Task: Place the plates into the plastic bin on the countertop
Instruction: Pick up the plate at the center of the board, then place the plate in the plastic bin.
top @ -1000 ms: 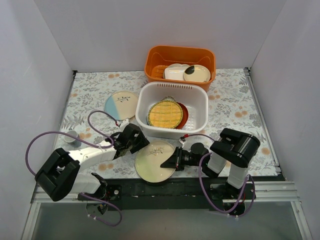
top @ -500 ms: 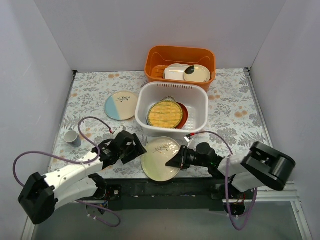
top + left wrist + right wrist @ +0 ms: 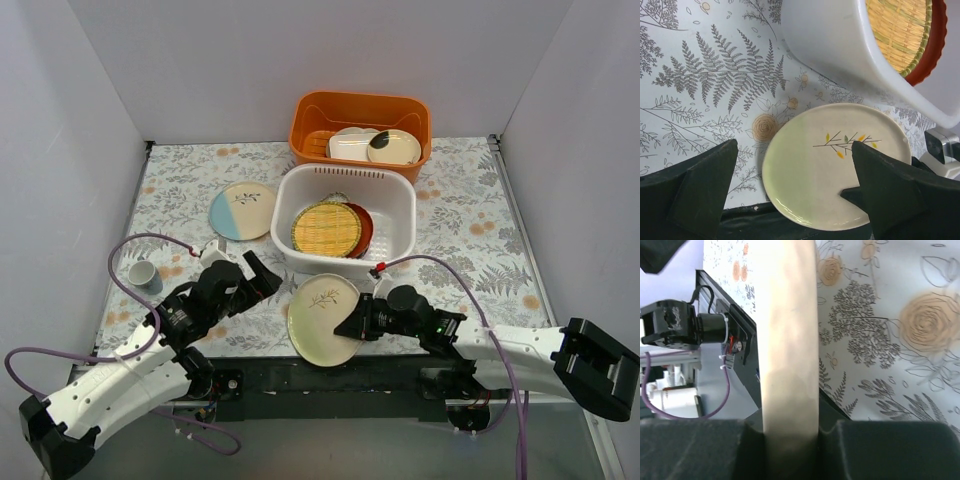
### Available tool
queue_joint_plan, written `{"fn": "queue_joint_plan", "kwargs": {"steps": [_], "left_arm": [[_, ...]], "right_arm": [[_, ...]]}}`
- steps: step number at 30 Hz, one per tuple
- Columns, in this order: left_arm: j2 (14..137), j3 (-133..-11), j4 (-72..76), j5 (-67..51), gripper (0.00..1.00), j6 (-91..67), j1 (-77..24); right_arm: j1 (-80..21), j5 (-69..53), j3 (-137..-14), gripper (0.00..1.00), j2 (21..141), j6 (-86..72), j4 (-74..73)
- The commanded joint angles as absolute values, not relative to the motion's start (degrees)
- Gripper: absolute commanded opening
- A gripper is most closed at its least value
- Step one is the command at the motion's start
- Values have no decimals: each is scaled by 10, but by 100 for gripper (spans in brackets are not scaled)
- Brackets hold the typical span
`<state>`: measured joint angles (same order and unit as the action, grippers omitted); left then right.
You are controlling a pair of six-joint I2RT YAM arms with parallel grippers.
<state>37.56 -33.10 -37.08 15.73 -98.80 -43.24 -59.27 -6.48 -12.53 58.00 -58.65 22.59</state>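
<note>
My right gripper (image 3: 357, 322) is shut on the right edge of the cream plate with a leaf sprig (image 3: 325, 318), lifted and tilted just in front of the white plastic bin (image 3: 394, 237). In the right wrist view the plate's rim (image 3: 790, 340) runs edge-on between the jaws. The bin holds a yellow woven-look plate (image 3: 327, 228) over a red-rimmed plate (image 3: 366, 231). My left gripper (image 3: 258, 282) is open and empty, left of the held plate, which shows in its wrist view (image 3: 830, 165). A cream-and-light-blue plate (image 3: 242, 209) lies on the countertop (image 3: 460, 220) left of the bin.
An orange basket (image 3: 360, 112) behind the bin holds a cream plate with a dark blotch (image 3: 393, 146) and white dishes. A small white cup (image 3: 142, 274) stands near the left wall. The black base rail (image 3: 330, 378) runs along the near table edge.
The right gripper has lifted and tilted the leaf-sprig plate and shifted it slightly right toward the bin. The left arm has pulled back to the left, away from the plate.
</note>
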Motion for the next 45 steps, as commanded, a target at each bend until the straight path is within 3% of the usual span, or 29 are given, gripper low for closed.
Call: {"fn": "queue_joint_plan", "kwargs": {"steps": [1, 19, 27, 35, 45], "left_arm": [[389, -373, -402, 203, 98, -960, -433], [425, -433, -416, 259, 98, -931, -433], [439, -426, -403, 257, 98, -932, -433], [453, -413, -383, 243, 98, -933, -433], [455, -413, -381, 261, 98, -929, -433]], "right_arm": [[-628, -25, -197, 1, 600, -533, 225], [-654, -40, -416, 1, 577, -436, 79], [-509, -105, -526, 1, 584, -384, 40], [-347, -206, -635, 1, 670, -373, 46], [-255, -272, -630, 1, 789, -387, 104]]}}
